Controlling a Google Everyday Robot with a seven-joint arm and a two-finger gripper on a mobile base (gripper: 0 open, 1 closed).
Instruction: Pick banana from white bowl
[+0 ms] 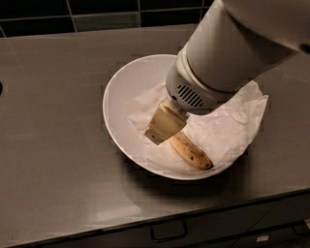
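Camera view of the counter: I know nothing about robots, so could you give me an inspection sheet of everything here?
Surface: grey counter, smooth, slightly glossy.
Job's things: white bowl upright on the counter; banana, speckled, lying inside it near the front rim.
Clutter: crumpled white paper sheet in the bowl under the banana, spilling over the right rim.
Grippers: gripper over the banana's upper-left end; contact cannot be told. The white arm comes in from the upper right.
Cables: nothing seen.
Surroundings: dark tiles behind; drawer handle below the front edge.
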